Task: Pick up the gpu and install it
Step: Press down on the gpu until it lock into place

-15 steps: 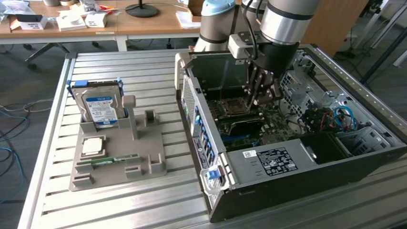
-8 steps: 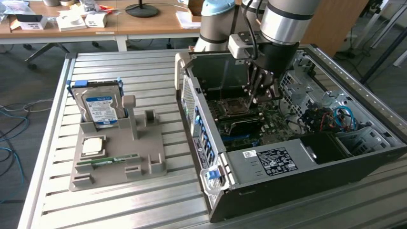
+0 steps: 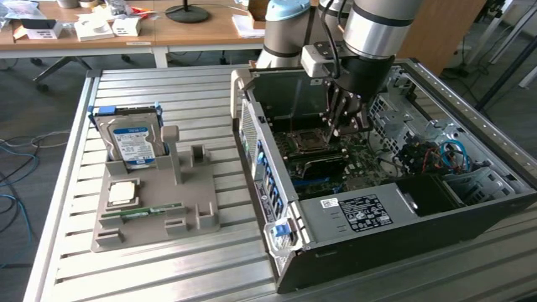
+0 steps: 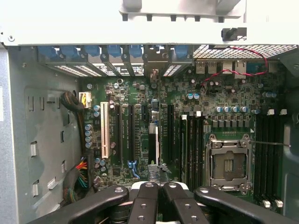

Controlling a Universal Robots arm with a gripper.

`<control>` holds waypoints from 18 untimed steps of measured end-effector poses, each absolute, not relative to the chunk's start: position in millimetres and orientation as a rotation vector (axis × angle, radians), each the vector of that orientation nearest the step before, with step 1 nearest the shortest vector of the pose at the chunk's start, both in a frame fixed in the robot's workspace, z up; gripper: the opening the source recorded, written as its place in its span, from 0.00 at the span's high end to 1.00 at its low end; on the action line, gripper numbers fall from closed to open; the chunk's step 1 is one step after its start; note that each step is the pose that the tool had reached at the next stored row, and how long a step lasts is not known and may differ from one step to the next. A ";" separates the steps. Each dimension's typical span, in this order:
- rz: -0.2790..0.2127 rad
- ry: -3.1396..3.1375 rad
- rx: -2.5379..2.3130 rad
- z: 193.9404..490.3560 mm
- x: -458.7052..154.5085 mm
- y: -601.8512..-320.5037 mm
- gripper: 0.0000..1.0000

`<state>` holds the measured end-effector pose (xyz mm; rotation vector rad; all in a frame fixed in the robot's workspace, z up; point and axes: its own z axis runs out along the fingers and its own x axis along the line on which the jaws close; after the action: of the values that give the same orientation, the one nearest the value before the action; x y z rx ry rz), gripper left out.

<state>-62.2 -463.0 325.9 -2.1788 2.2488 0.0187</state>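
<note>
Exterior view: arm reaches down into the open computer case [image 3: 403, 207] on the slatted metal table [image 3: 168, 270]; claw [image 3: 346, 123] shut on nothing above the motherboard. Grey holder tray [image 3: 155, 207] carries a hard drive [image 3: 134, 143].
Wrist view: claw [image 4: 156, 186] pressed together; card [image 4: 153, 140] stands edge-on among the motherboard [image 4: 196, 116] slots
</note>
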 end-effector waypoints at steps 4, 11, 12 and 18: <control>0.019 2.249 -2.179 325.8 -62.2 -463.0 0.89; 0.021 2.248 -2.178 316.3 -62.2 -463.0 0.89; 0.021 2.248 -2.178 314.6 -62.2 -463.0 0.89; 0.021 2.248 -2.178 311.5 -62.3 -463.0 0.89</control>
<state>-62.3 -463.0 311.5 -2.1777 2.2477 0.0211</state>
